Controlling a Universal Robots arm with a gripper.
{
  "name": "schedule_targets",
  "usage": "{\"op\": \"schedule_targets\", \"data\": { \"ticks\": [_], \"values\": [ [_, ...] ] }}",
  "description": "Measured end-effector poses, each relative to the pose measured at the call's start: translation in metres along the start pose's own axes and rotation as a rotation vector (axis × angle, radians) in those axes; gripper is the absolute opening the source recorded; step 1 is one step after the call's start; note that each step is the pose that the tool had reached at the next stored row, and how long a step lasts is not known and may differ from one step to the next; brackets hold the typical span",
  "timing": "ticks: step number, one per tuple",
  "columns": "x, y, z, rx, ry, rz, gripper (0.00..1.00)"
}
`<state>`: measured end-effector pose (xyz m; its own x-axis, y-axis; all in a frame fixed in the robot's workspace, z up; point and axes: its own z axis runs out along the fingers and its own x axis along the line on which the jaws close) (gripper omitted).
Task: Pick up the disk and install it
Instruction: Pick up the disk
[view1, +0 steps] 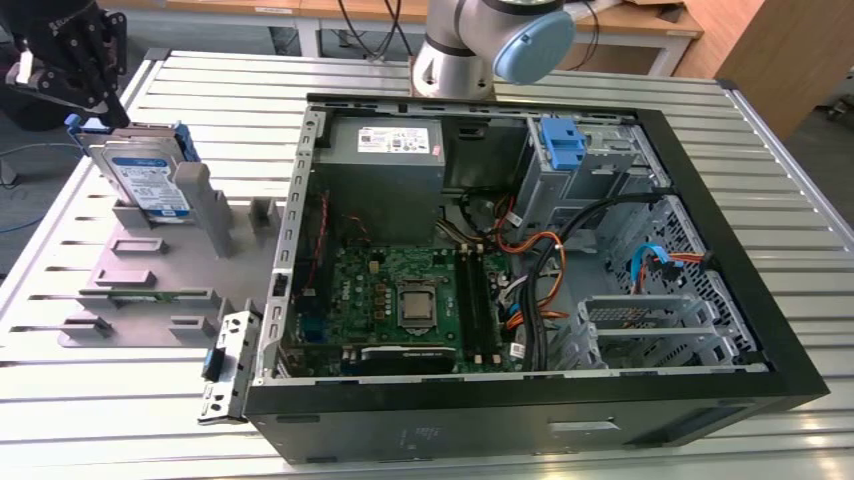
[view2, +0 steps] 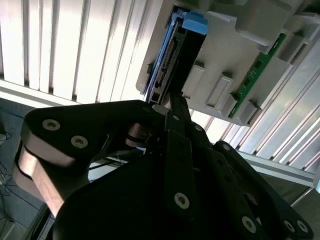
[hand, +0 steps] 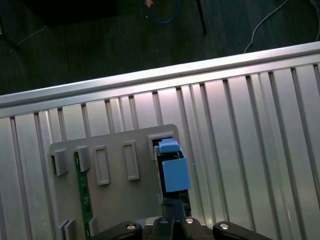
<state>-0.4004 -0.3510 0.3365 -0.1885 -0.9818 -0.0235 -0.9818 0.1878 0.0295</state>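
My gripper (view1: 96, 100), which looks closed and empty, hangs just above the grey holder's (view1: 147, 290) end slot. The disk (view1: 144, 175) stands upright there, with bare slatted table (view1: 107, 420) past the holder's edges.

This looks like a robotics lab or workshop. An opened computer case (view1: 534, 425) lies on a ribbed aluminium table (view1: 787, 200). Beside the case stands a grey parts fixture (view1: 160, 290); beyond the case are 1 robot arm base (view1: 451, 70), wooden benches (view1: 627, 20) and loose cables (view1: 350, 20).

Silver disk (view1: 130, 152), white-and-blue label (view1: 150, 186), blue rails (hand: 175, 173), grey rack (view1: 147, 300), green circuit strip (hand: 82, 192)
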Motion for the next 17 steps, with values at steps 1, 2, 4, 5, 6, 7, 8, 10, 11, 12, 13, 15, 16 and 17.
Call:
{"op": "schedule_targets", "data": {
  "ticks": [1,2,4,5,6,7,8,10,11,12,13,15,16,17],
  "values": [
    [0.0000,0.0000,-0.0001,-0.0001,0.0001,-0.002,0.11],
    [0.0000,0.0000,-0.0005,-0.0001,0.0001,-0.003,0.11],
    [-0.0001,0.0000,-0.0010,0.0000,0.0001,-0.006,0.11],
    [-0.0001,0.0000,-0.0010,0.0000,0.0001,-0.006,0.11],
    [-0.0001,0.0000,-0.0010,0.0001,0.0000,-0.006,0.11],
    [0.0000,0.0000,-0.0010,0.0000,0.0001,-0.006,0.11],
    [0.0000,0.0000,-0.0011,-0.0001,0.0001,-0.006,0.11],
    [0.0000,0.0000,-0.0011,-0.0001,0.0002,-0.006,0.11],
    [0.0000,0.0001,-0.0012,-0.0002,0.0002,-0.006,0.11],
    [0.0000,0.0003,-0.0013,-0.0004,0.0004,-0.006,0.11],
    [-0.0001,0.0005,-0.0012,-0.0003,0.0003,-0.006,0.11],
    [-0.0001,0.0011,-0.0011,-0.0001,-0.0002,-0.006,0.11],
    [-0.0002,0.0014,-0.0011,-0.0001,-0.0009,-0.006,0.11],
    [-0.0004,0.0016,-0.0010,-0.0001,-0.0011,-0.006,0.11]
  ]
}}
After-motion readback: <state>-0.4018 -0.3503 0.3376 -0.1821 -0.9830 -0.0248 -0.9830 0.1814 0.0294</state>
